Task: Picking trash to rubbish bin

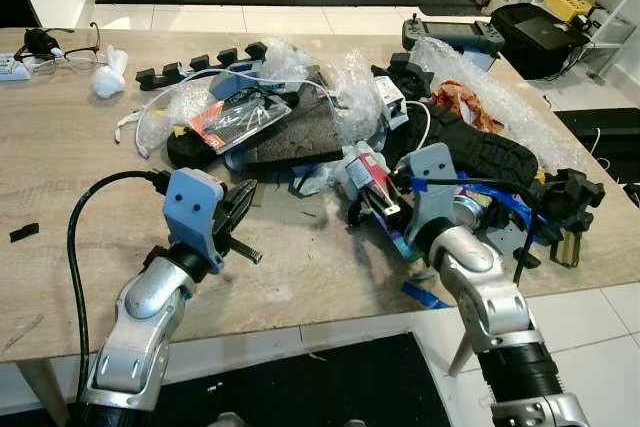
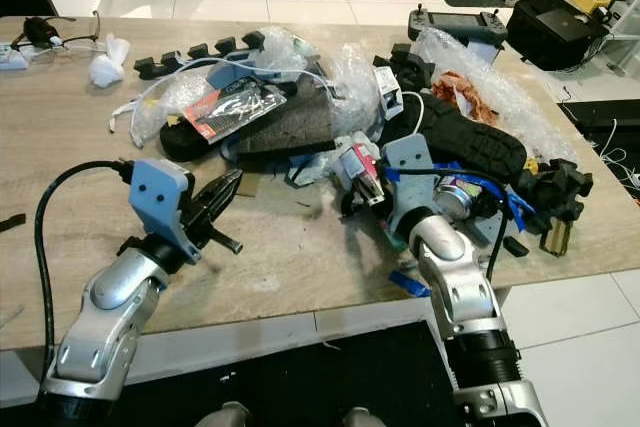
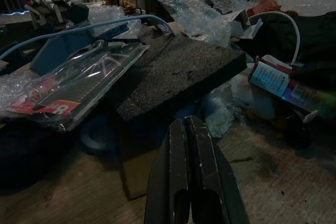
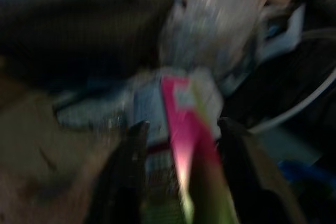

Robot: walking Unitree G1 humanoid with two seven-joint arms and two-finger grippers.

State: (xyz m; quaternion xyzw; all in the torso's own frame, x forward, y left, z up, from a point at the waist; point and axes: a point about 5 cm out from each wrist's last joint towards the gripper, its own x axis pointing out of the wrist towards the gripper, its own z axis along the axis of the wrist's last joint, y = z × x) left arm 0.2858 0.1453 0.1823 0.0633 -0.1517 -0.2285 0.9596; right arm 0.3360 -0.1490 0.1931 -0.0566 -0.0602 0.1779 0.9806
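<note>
Right gripper: fingers apart round pink-white carton. Left gripper: together, idle over bench. Risk: carton slips w/ off-centre grasp.

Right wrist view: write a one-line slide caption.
Blurred close-up: the open right gripper straddles a pink-and-white carton amid bubble wrap on the wooden table.

Right wrist view blurred — pink packet unreadable, clutter behind indistinct
</note>
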